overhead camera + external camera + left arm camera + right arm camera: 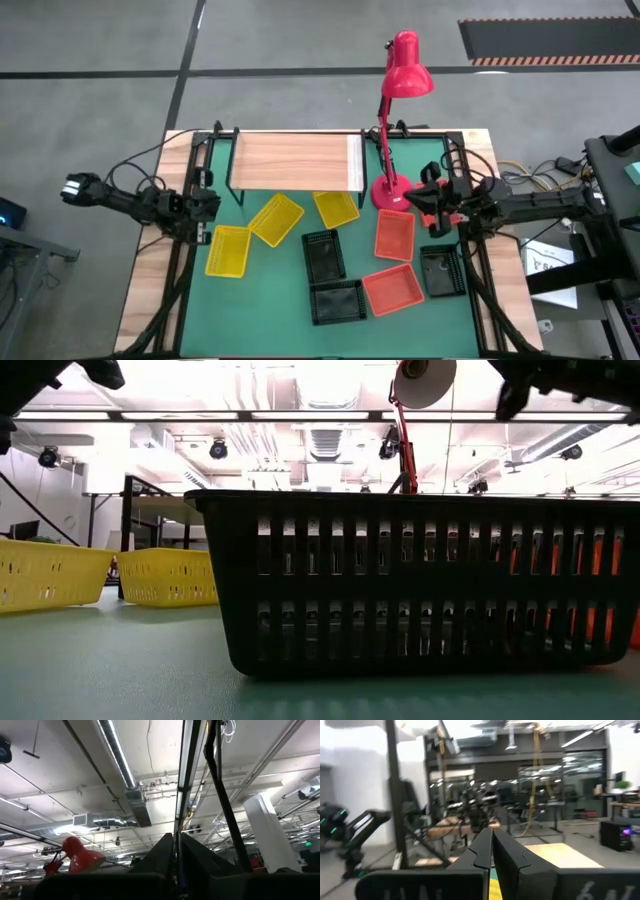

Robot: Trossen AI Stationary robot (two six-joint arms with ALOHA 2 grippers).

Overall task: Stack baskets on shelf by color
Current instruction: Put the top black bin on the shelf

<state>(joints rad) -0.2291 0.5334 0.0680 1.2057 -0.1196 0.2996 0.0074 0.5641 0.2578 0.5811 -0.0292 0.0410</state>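
Several mesh baskets lie flat on the green table, none on the shelf. Three are yellow (228, 250) (276, 218) (336, 208), three are black (324, 254) (337, 300) (441, 271), and three are orange-red (394, 235) (392, 289). The light-wood shelf (295, 160) stands bare at the far edge. My left gripper (212, 205) (176, 845) is shut and empty, raised at the table's left edge. My right gripper (418, 198) (491, 840) is shut and empty, raised at the right side near the lamp's base.
A red desk lamp stands with its round base (390, 192) just right of the shelf and its head (408, 72) above the far edge. In the low view a black basket (420, 585) fills the foreground, with yellow baskets (50, 572) at its left.
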